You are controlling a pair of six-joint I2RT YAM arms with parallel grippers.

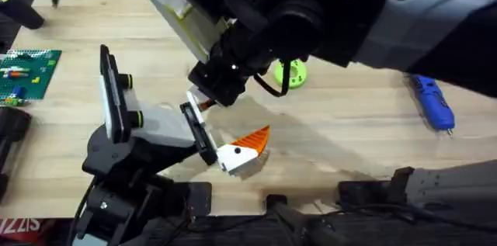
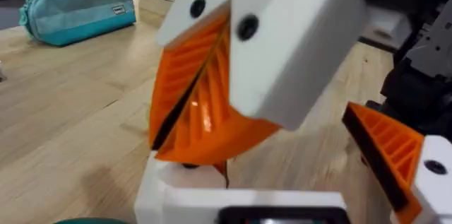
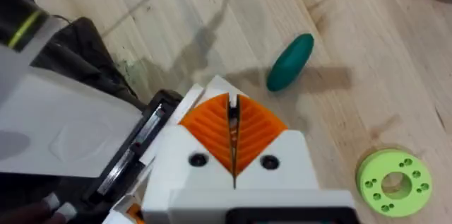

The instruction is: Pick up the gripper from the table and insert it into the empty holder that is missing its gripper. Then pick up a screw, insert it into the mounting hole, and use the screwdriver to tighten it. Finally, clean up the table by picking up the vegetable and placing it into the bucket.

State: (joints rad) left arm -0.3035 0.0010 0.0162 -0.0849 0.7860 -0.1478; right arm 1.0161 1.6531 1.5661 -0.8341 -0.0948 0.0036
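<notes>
Gripper [image 1: 247, 147]: near table [image 1: 349, 122] front edge, touching holder [image 1: 155, 126]. Light, rigid plastic; grasp white base, not ribbed wedge. Right gripper [image 3: 233, 139] pads pressed together, empty. Left gripper [image 2: 205, 97] open.

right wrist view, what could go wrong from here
1. The right gripper is shut and sits very close to the holder. A small drift could knock its black plate.
2. The gripper is mounted on the holder's end. A bump from the arm above may shift or tip it.
</notes>
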